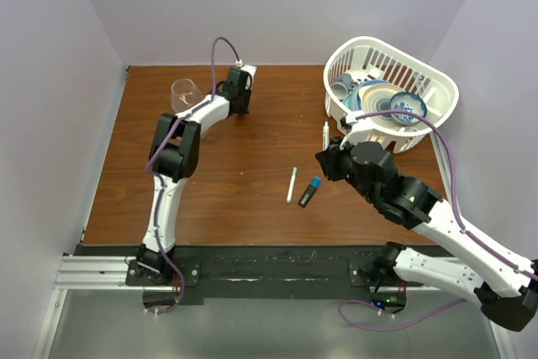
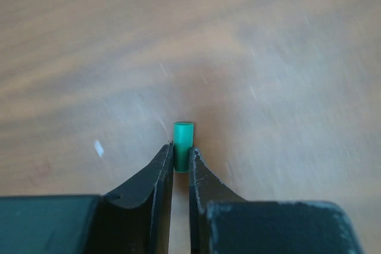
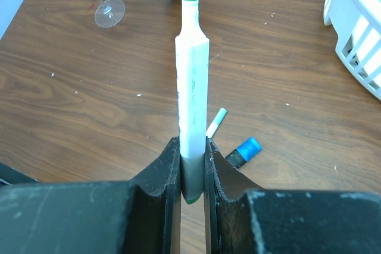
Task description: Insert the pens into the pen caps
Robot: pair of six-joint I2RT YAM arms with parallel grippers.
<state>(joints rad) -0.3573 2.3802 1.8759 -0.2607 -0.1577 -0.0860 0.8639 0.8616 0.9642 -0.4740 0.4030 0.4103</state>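
**Both grippers loaded: cap in left, pen in right**

Left gripper (image 2: 181, 160): jaws drawn together, pinching a green cap (image 2: 183, 138) by its lower end. The cap stands up past the fingertips with its open mouth at the top, over blurred brown wood. In the top view this arm reaches to the upper middle of the frame, beside a wine glass (image 1: 185, 94).

Right gripper (image 3: 192, 160): clamped on a white pen (image 3: 192, 81) near its lower end. The pen points straight up the frame and its bare green tip is uppermost. In the top view it sits right of centre, just below and left of the white dish basket (image 1: 439, 81), which holds bowls (image 1: 395, 105).

On the table (image 1: 235, 182), lower centre of the top view: a second white pen (image 1: 291, 184), with a pale green far end in the right wrist view. Just to its right lies the black marker (image 1: 305, 198), with the blue cap (image 1: 315, 182) on its upper end.
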